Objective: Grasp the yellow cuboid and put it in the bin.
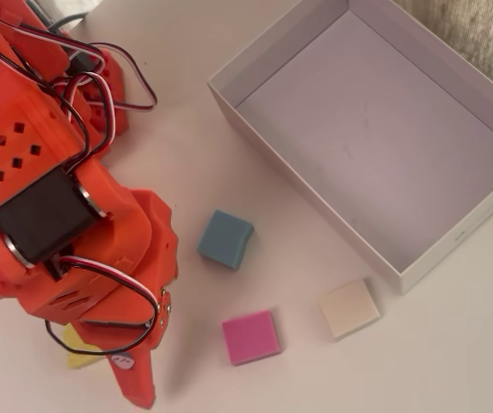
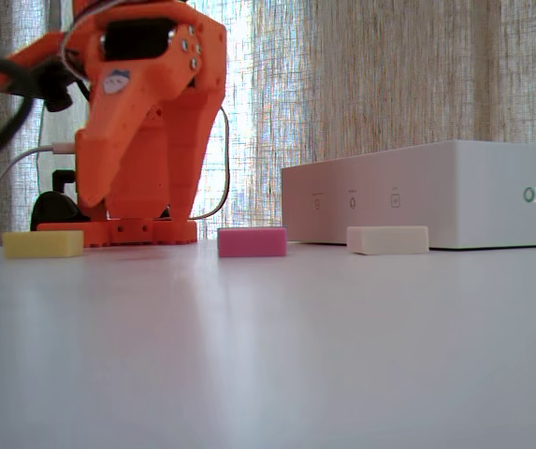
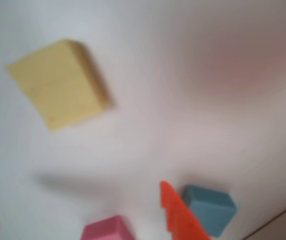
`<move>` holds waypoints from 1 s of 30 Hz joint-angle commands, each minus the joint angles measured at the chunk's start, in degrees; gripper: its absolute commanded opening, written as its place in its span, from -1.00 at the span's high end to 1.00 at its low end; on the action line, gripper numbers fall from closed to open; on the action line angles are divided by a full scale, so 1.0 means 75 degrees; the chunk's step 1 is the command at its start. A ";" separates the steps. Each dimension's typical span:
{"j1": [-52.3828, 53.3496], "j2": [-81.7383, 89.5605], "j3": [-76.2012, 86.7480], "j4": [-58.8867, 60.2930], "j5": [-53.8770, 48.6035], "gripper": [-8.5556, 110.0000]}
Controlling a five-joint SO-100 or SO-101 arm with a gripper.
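The yellow cuboid [image 3: 58, 82] lies flat on the white table, at the upper left of the wrist view. In the overhead view only a corner of the yellow cuboid [image 1: 77, 354] shows under the orange arm. In the fixed view the yellow cuboid [image 2: 43, 243] rests at the far left. My gripper [image 3: 75, 200] hangs above the table, open and empty, with one orange fingertip [image 3: 175, 215] at the bottom and the other at the bottom left corner. The cuboid sits apart from both fingers. The white bin [image 1: 302, 182] stands at the upper right, empty.
A blue block [image 1: 226, 239], a pink block [image 1: 250, 336] and a cream block [image 1: 348, 308] lie between the arm and the bin. The arm's base and cables [image 1: 74, 77] fill the upper left. A curtain [image 2: 389, 75] hangs behind the table.
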 commanded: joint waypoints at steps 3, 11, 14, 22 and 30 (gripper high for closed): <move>0.0891 -0.0105 0.0187 0.0492 -0.0328 0.15; 0.1699 -0.0375 0.0270 0.0492 -0.0762 0.20; 0.1828 -0.0410 0.0387 0.0316 -0.0762 0.31; 0.1605 -0.0668 0.0598 -0.0340 -0.1066 0.38; 0.1699 -0.0668 0.0867 -0.0457 -0.1254 0.49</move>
